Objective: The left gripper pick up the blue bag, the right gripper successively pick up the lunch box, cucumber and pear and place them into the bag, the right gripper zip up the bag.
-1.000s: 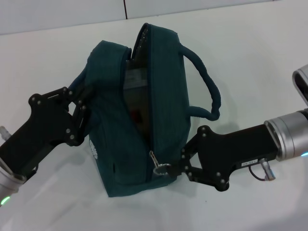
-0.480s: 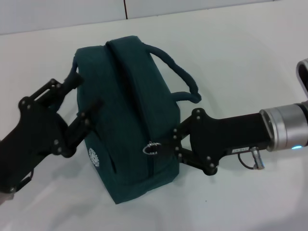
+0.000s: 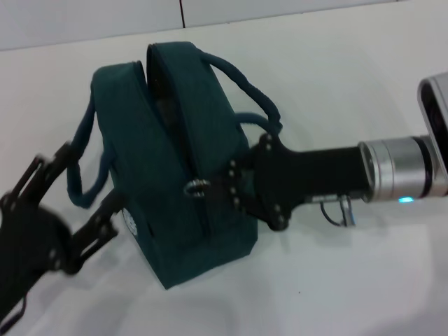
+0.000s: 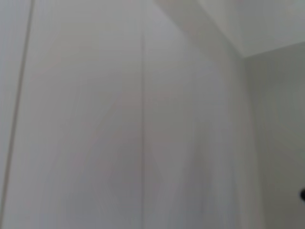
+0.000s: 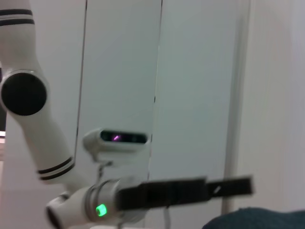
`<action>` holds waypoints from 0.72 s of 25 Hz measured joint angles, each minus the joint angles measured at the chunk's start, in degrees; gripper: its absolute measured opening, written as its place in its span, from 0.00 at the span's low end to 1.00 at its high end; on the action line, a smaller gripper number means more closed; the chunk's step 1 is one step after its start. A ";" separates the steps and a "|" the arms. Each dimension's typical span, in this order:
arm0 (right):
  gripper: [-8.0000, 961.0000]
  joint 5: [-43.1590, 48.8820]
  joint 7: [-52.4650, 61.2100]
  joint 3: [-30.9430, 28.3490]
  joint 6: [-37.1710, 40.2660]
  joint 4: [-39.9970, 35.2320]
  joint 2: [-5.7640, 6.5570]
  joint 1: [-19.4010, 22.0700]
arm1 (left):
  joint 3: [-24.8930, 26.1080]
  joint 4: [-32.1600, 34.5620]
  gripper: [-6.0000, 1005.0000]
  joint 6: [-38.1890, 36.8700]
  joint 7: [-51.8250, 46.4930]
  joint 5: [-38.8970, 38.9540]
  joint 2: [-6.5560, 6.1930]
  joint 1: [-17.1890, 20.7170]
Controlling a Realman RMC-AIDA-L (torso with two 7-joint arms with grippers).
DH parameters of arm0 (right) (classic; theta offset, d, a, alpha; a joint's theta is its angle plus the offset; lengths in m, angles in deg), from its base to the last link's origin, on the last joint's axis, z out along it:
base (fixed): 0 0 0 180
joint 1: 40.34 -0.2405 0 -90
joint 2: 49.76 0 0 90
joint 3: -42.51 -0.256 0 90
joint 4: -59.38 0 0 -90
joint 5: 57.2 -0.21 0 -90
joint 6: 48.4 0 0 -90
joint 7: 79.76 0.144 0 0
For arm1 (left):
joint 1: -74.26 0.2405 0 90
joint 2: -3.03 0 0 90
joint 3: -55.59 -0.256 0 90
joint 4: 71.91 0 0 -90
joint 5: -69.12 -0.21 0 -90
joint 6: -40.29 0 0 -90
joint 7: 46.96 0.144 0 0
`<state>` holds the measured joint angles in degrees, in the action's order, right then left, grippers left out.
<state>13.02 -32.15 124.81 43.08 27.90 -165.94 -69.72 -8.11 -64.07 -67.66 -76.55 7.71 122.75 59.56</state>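
Note:
The blue bag (image 3: 175,147) stands tilted on the white table, its top seam gaping a little near the far end. My right gripper (image 3: 214,190) reaches in from the right and is shut on the metal ring zipper pull (image 3: 196,187) on the bag's near end. My left gripper (image 3: 96,175) is at the lower left, open. One rope handle (image 3: 78,164) hangs loose between its spread fingers. The other handle (image 3: 245,87) arches over the right gripper. The lunch box, cucumber and pear are out of view. The right wrist view shows a corner of the bag (image 5: 257,219).
The white table (image 3: 364,280) stretches to the right and front of the bag. A wall seam (image 3: 180,12) runs along the back. The right wrist view shows the left arm (image 5: 95,205) with a green light; the left wrist view shows only white wall.
The left gripper let go of the handle, opened and drew back toward the lower left. The right gripper moved left with the zipper pull, and the bag shifted and leaned left.

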 joint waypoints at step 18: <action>0.02 -16.27 -5.78 11.53 -8.77 -0.29 0.01 -3.52 | -5.75 -3.70 0.84 5.34 -3.65 1.26 0.24 2.69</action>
<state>-3.25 -37.93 136.34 34.31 27.62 -165.94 -73.24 -13.87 -67.78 -62.32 -80.20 8.97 123.00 62.25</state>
